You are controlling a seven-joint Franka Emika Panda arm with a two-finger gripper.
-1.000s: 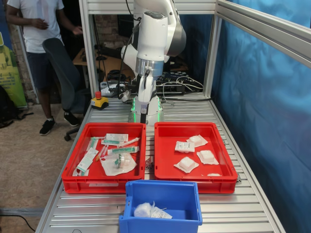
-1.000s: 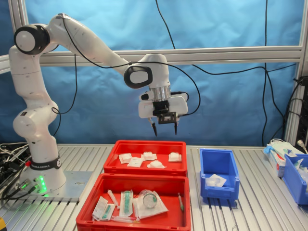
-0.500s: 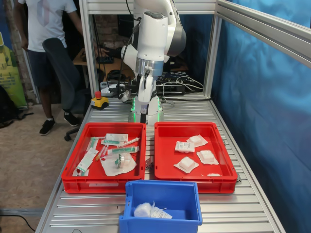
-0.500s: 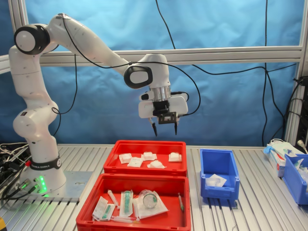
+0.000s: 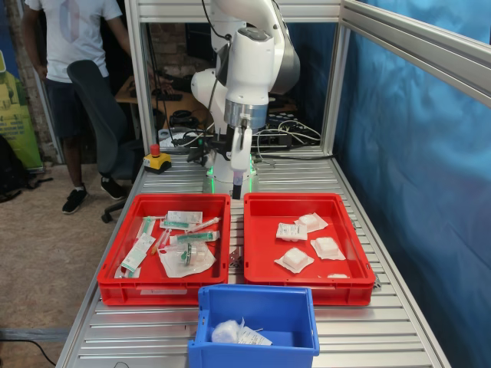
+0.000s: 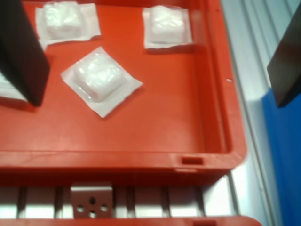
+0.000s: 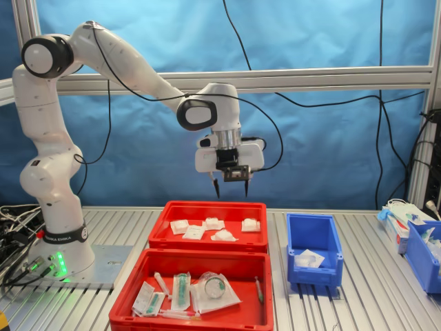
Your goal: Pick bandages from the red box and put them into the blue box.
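Wrist view, bandages: I see puffy white squares in clear wrappers, lying inside the red box.
Gripper: spread wide, empty, above that box.

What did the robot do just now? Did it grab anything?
The gripper came down a little toward the red box and shifted toward the second exterior view's left. It is open and empty, so it grabbed nothing and dropped nothing. The bandages in the red box, the one in the blue box and the other tray's packets did not move.
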